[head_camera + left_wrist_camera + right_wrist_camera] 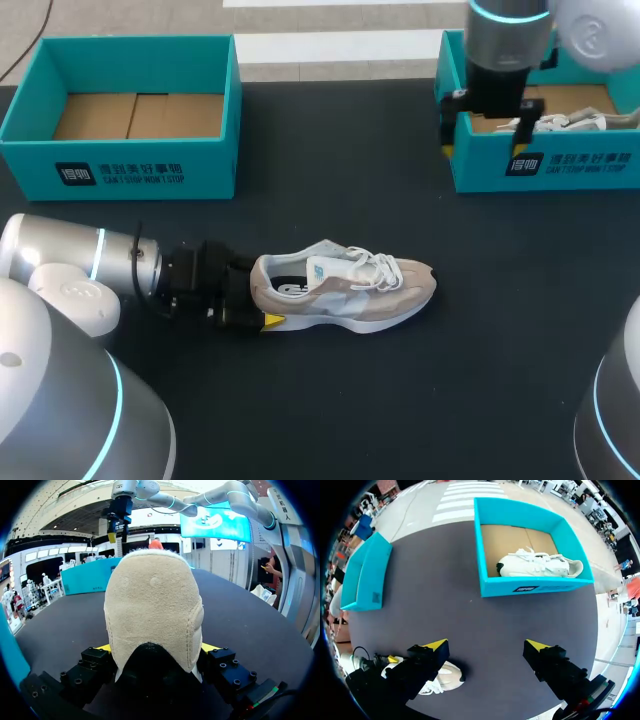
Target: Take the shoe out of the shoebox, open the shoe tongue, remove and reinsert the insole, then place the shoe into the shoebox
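Observation:
A beige and white shoe (345,288) lies on its sole on the black table, toe pointing right. My left gripper (262,296) is at its heel, one yellow tip on each side. In the left wrist view the beige heel (152,615) fills the gap, both fingers of the gripper (157,649) pressed against it. The empty teal shoebox (130,110) stands at the back left. My right gripper (483,140) hangs open above the table in front of the right box, holding nothing. In its own view my right gripper (487,645) hangs over bare table.
A second teal shoebox (545,165) at the back right holds a white shoe (537,565). The same box (520,587) lies ahead of the right fingers. Black table surface (360,200) separates the boxes from the shoe.

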Motion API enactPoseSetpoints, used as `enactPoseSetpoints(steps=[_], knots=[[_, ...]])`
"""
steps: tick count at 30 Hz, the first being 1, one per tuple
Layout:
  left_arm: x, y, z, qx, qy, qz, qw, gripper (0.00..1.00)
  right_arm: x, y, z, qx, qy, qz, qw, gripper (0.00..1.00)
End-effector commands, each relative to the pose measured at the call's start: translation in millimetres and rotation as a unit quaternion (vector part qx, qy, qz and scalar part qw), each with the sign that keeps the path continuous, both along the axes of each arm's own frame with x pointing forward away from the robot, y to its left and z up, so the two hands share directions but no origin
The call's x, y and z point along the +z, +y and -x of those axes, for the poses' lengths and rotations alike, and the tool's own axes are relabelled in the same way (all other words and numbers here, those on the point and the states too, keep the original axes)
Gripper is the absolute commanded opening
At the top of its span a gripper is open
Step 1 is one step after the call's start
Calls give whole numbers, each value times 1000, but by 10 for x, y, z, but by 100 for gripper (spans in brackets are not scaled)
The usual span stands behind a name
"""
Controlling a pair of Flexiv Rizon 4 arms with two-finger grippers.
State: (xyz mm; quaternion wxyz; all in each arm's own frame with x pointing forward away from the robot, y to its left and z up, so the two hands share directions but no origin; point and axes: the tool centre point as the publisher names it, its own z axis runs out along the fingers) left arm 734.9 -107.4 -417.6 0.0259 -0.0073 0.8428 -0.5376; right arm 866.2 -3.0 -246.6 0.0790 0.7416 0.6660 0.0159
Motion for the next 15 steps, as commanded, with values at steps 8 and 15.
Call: enactPoseSetpoints(steps=[8,15], knots=[[-4,-4,-11,0,0,-1,1000,0,80,1023,471,-1,-16,16,1000,100],[-4,-4,-11,0,0,-1,1000,0,-1,1551,809,2,-27,10,1000,100]])
